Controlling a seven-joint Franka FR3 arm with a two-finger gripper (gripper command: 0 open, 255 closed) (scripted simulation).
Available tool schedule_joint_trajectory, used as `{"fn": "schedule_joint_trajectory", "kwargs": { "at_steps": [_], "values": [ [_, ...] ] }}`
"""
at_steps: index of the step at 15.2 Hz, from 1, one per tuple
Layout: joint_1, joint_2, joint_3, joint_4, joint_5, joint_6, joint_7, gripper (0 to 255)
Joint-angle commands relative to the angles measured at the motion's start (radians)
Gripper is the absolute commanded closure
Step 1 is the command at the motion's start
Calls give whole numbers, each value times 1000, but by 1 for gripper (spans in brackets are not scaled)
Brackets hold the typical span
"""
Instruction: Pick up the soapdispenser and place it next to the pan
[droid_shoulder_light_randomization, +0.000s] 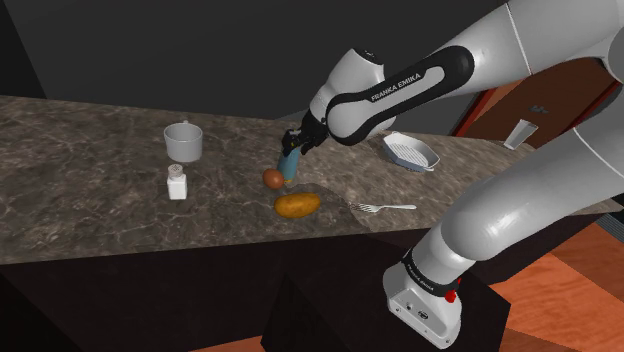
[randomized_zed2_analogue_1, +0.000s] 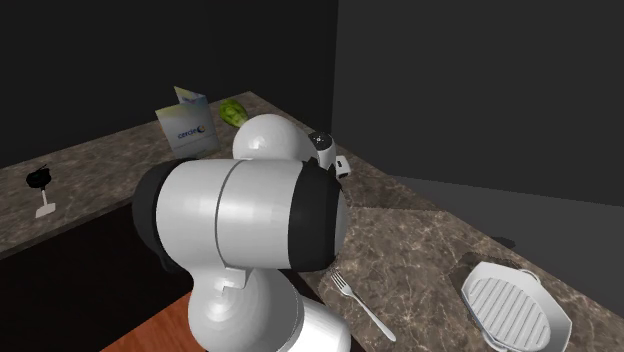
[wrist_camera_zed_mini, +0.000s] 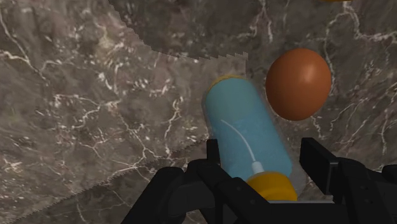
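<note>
The soap dispenser (droid_shoulder_light_randomization: 289, 164) is a light-blue bottle with an orange cap, standing on the marble counter (droid_shoulder_light_randomization: 90, 170) right beside a brown egg (droid_shoulder_light_randomization: 272, 178). My black gripper (droid_shoulder_light_randomization: 294, 143) comes down on it from above. In the wrist view the gripper (wrist_camera_zed_mini: 266, 159) is shut on the soap dispenser (wrist_camera_zed_mini: 245, 130) near its orange cap, one finger on each side, with the egg (wrist_camera_zed_mini: 298, 84) just past it. The pan (droid_shoulder_light_randomization: 410, 151) is a white ribbed dish toward the shoulder view's right, well apart from the bottle; it also lies on the counter in the second exterior view (randomized_zed2_analogue_1: 515, 305).
A potato (droid_shoulder_light_randomization: 297, 205) lies just in front of the egg. A fork (droid_shoulder_light_randomization: 385, 208) lies between potato and pan. A white pot (droid_shoulder_light_randomization: 183, 140) and a small shaker (droid_shoulder_light_randomization: 177, 182) stand toward the shoulder view's left, a glass (droid_shoulder_light_randomization: 519, 133) at the far right.
</note>
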Motion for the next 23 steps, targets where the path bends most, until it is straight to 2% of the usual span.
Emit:
{"fn": "schedule_joint_trajectory", "kwargs": {
  "at_steps": [1,5,23],
  "values": [
    [0,0,0,0,0,0,0,255],
    [0,1,0,0,0,0,0,255],
    [3,-183,-25,118,-3,-301,-1,255]
  ]
}}
